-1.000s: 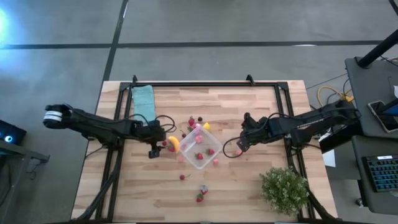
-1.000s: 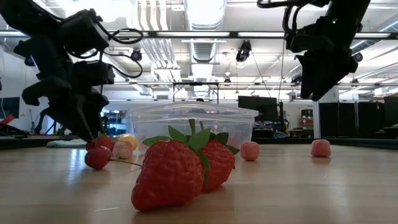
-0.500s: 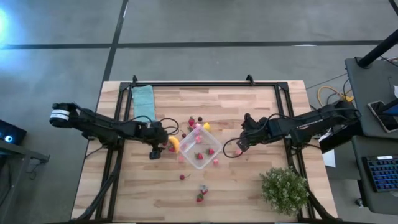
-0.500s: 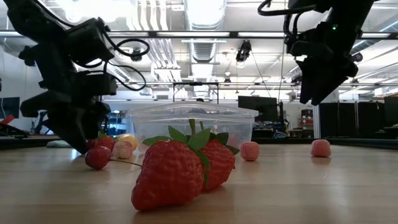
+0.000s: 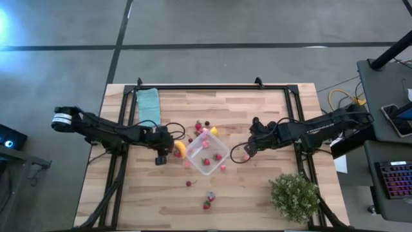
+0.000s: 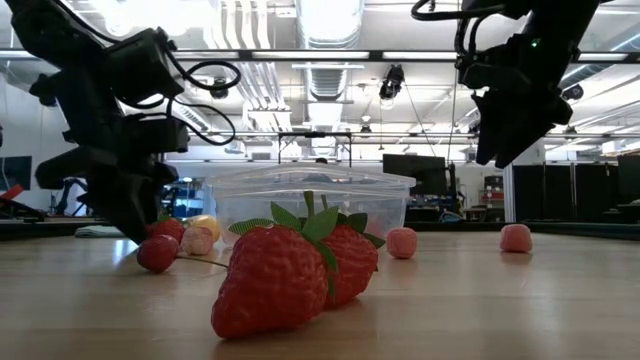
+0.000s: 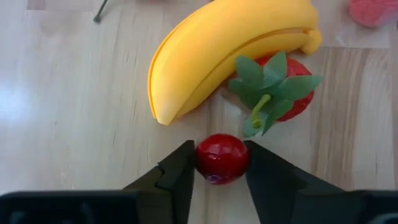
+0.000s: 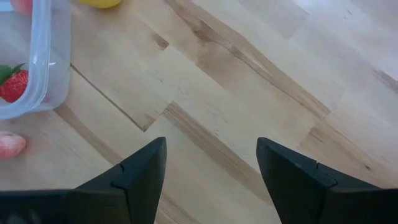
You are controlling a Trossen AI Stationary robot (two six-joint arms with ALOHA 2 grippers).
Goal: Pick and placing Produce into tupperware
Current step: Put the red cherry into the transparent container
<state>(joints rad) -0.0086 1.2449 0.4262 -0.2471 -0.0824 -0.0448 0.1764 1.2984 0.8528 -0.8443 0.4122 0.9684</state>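
tupperware point(image 5: 207, 154): few red bits inside | left gripper point(image 7: 221, 163) pinching cherry point(image 7: 222, 158) beside one banana point(image 7: 224, 53) | right gripper point(image 8: 211, 165) spread

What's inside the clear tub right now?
The tub holds a few red and pink pieces; the high view shows about three, and the right wrist view shows a strawberry against its wall. The low view's front strawberries hide its lower part, so the count is uncertain.

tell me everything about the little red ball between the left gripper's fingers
The small, glossy dark-red round fruit, cherry-like and smooth, sits on the wooden table, pinched between the left gripper's two dark fingers. It lies just short of a yellow banana's tip and a leafy red strawberry, touching neither.
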